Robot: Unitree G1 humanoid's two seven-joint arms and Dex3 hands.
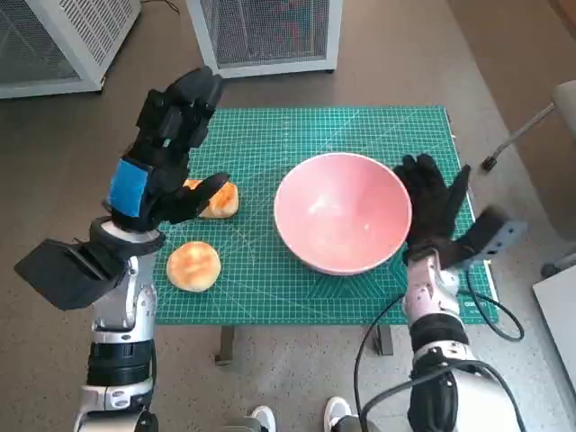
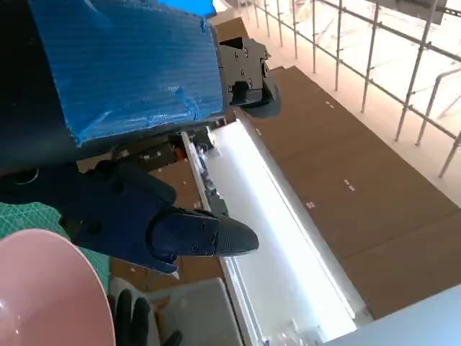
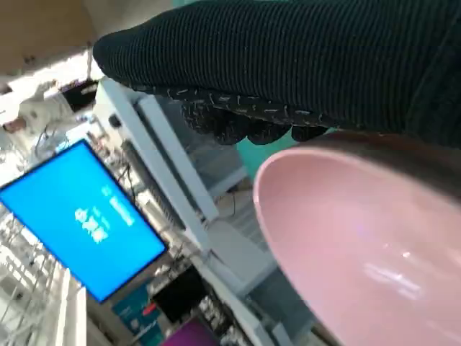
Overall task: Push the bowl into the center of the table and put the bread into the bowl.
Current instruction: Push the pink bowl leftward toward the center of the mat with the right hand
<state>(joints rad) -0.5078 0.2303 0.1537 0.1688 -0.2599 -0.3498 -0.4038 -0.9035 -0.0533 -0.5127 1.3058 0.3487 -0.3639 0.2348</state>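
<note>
A pink bowl [image 1: 342, 211] stands empty on the green mat [image 1: 270, 135], a little right of the middle. My right hand [image 1: 434, 205] lies with fingers spread against the bowl's right side; the right wrist view shows the glove [image 3: 288, 65] over the bowl's rim [image 3: 360, 245]. Two bread rolls lie at the mat's left: one [image 1: 193, 265] near the front edge, the other [image 1: 219, 202] partly hidden behind my left thumb. My left hand [image 1: 166, 148] hovers above that roll, fingers apart, holding nothing. The left wrist view shows its empty fingers [image 2: 194, 234] and the bowl [image 2: 43, 288].
Two white mesh cabinets [image 1: 270, 31] [image 1: 54, 36] stand behind the table. A metal stand [image 1: 522, 135] is off the right edge. A cable [image 1: 490, 315] loops by my right forearm. A person's shoes [image 1: 263, 418] show below the front edge.
</note>
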